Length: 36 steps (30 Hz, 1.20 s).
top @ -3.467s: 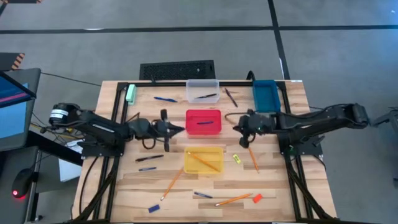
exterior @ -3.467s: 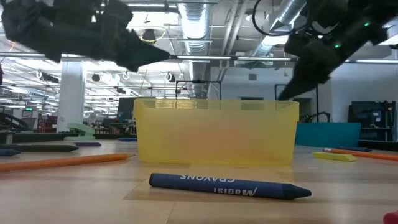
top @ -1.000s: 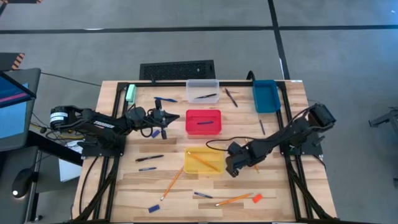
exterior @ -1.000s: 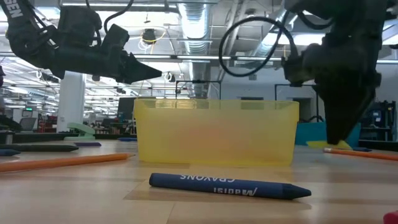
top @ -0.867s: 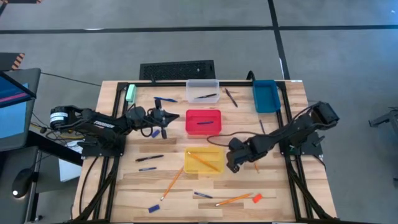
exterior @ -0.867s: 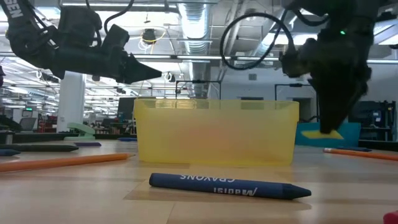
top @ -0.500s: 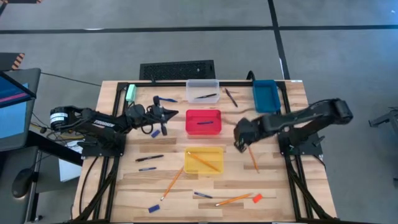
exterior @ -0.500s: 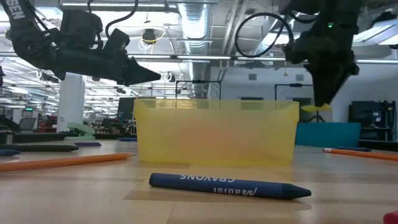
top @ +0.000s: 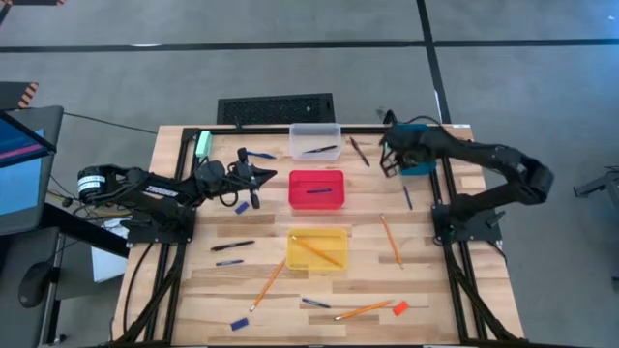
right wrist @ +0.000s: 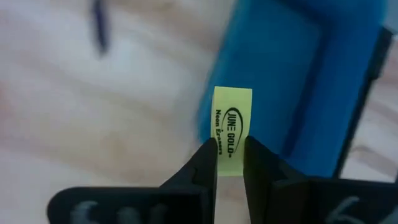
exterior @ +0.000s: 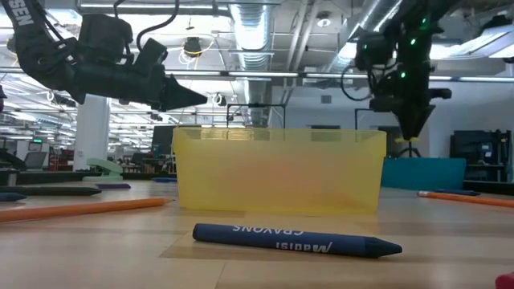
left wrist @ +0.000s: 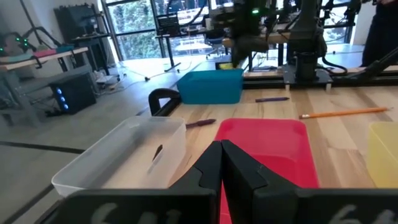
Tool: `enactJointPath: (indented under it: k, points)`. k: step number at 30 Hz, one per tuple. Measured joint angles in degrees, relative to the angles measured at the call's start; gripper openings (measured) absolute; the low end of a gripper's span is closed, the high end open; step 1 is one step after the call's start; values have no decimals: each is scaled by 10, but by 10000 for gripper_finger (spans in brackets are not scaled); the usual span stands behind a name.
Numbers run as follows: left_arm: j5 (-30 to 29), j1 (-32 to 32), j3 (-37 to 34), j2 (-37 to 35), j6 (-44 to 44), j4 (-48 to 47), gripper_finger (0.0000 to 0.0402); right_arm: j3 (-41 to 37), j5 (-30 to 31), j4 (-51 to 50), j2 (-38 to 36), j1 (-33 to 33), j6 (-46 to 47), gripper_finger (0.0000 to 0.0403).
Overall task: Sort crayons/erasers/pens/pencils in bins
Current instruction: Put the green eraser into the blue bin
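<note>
Four bins: clear (top: pixel 315 139), red (top: pixel 316 189), yellow (top: pixel 316 248), blue (top: pixel 414 151). Pencils, four: one in the yellow bin, three loose on the wooden table (top: pixel 193 280). Crayons, at least two, one lying close to the low camera (exterior: pixel 295 239). Erasers, four: two blue, loose on the left of the table; orange-red (top: pixel 399 307) near the front edge; yellow-green eraser (right wrist: pixel 232 131) pinched in the right gripper (right wrist: pixel 231 158), at the blue bin's edge. Left gripper (left wrist: pixel 221 163) closed, empty, beside the red bin. Open workshop beyond, ceiling ducts, desks.
</note>
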Motion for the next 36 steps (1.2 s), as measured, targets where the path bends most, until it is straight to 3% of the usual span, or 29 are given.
enactJointPath:
  k: [7,15,31,36]
  points:
    - [0,0,0,0,0,-7,0,0,10,121,67,-118,-78,61]
    - [0,0,0,0,0,-13,0,0,-2,219,171,-180,-117,61]
    - [2,0,0,0,-3,-21,0,20,-1,239,218,-195,-133,62]
    - [4,0,0,0,-3,-24,0,20,0,239,217,-193,-133,90]
